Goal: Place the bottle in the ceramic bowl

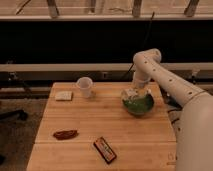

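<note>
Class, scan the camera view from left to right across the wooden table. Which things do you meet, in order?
Tan square item → brown item → white cup → dark packet → green ceramic bowl, with the gripper over its far rim.

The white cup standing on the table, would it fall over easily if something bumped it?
Probably. The white cup stands upright and looks taller than wide, so a side knock near its rim might tip it. It seems small and thin, likely light, so a low push may just slide it across the smooth wooden table. The gripper is away at the green bowl, not near it.
</note>
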Tool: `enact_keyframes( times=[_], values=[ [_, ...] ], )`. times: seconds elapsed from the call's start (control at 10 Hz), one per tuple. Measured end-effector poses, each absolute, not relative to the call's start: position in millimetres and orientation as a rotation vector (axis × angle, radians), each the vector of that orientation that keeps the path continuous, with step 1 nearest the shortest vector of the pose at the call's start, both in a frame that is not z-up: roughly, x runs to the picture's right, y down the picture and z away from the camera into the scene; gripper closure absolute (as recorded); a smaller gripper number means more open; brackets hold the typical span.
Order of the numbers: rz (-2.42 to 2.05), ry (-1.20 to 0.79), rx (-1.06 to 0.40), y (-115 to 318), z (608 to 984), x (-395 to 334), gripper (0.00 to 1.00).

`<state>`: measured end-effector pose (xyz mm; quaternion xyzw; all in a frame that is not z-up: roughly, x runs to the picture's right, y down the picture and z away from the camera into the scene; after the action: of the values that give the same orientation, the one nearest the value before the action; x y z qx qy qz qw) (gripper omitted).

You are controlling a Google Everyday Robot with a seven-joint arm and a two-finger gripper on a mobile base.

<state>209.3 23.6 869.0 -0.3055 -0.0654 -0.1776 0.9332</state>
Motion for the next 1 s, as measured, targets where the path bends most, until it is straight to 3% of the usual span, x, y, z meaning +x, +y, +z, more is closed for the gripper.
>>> enact_keyframes(
  times=[0.2, 1.0],
  values=[
    [-0.363, -0.134, -0.626, 24.3, 869.2, 210.4, 0.68],
    [-0.366, -0.135, -0.627, 27.0, 870.6, 212.5, 0.67]
  ],
)
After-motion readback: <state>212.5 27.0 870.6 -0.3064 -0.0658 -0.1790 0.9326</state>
